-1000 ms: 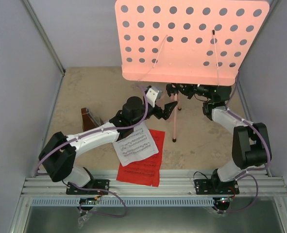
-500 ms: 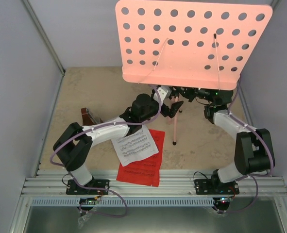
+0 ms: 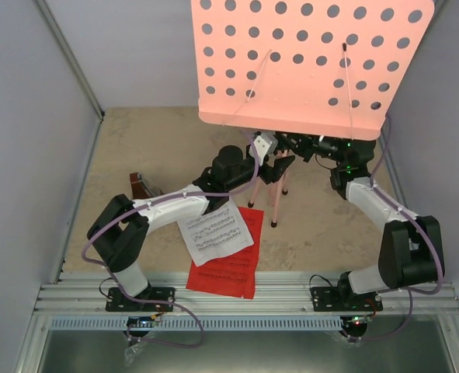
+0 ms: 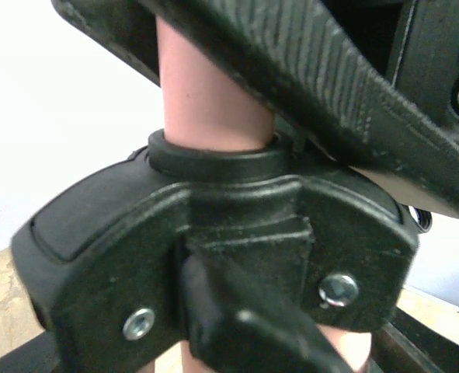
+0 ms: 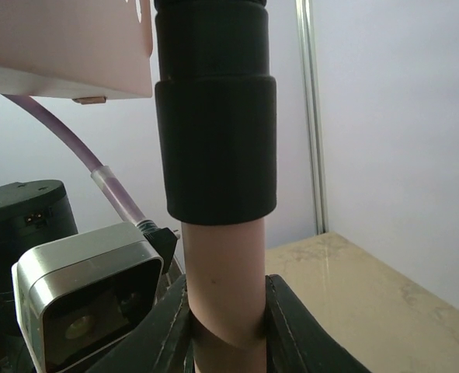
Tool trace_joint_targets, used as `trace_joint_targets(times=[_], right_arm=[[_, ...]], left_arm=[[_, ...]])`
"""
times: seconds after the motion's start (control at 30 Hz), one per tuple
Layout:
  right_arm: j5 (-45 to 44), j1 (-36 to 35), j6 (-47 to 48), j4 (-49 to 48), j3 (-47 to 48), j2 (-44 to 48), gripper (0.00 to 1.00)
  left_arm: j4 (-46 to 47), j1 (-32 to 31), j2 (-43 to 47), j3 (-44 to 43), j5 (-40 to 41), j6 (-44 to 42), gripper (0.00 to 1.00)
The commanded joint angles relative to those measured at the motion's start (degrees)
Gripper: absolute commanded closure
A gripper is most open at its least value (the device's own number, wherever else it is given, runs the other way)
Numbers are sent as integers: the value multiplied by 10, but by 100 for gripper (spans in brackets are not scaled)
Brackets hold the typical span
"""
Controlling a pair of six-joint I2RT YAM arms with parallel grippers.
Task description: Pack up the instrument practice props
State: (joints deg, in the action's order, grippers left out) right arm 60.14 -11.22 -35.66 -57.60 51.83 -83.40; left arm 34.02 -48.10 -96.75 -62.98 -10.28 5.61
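Observation:
The pink music stand's hole-dotted desk [image 3: 307, 62] fills the top of the overhead view, and its pink legs [image 3: 278, 198] hang close together below it. My left gripper [image 3: 278, 167] is shut on the stand's black joint [image 4: 213, 256], just below the pink pole [image 4: 206, 101]. My right gripper [image 3: 297, 144] is shut on the pink pole [image 5: 223, 272] under a black collar [image 5: 215, 116]. The brown metronome [image 3: 142, 186] stands at the left, partly hidden by my left arm. The white sheet [image 3: 216, 231] lies on the red sheet [image 3: 229, 268] near the front edge.
Grey walls [image 3: 27, 140] close in the sandy tabletop [image 3: 151, 140] on the left, right and back. An aluminium rail [image 3: 245, 299] runs along the front by the arm bases. My left wrist camera [image 5: 89, 299] shows beside the pole in the right wrist view.
My left gripper has moved right onto the stand's joint. The desk has risen and shifted slightly right in the overhead view, and more of the legs now show.

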Motion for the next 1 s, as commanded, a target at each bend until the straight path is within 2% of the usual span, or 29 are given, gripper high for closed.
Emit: trace_joint_targets(times=[0.0,0.13,0.23,0.33,0.43,0.53,0.77,0.97], right_arm=[[-28,-15,6,57,60,54,99],[-54,-17,68,198,100,79,100],[-106,-21,137,358,155,84,99],[-134,-23,164,444,184,72,100],[-142,-24,163,482,193,54,100],[-140,-26,165,518,201,23,99],[-181,-62,191,538,202,-62,100],[-194,-85,198,538,220,-141,98]], left_arm=[[37,-10,8,-38,-25,9,54],[42,-14,21,-52,-46,37,61],[61,-20,29,-50,-55,96,65],[74,-31,37,-40,-46,152,70],[72,-38,45,-27,-28,205,75],[62,-39,57,2,23,271,77],[53,-42,70,68,91,364,86],[35,-43,73,104,143,432,85]])
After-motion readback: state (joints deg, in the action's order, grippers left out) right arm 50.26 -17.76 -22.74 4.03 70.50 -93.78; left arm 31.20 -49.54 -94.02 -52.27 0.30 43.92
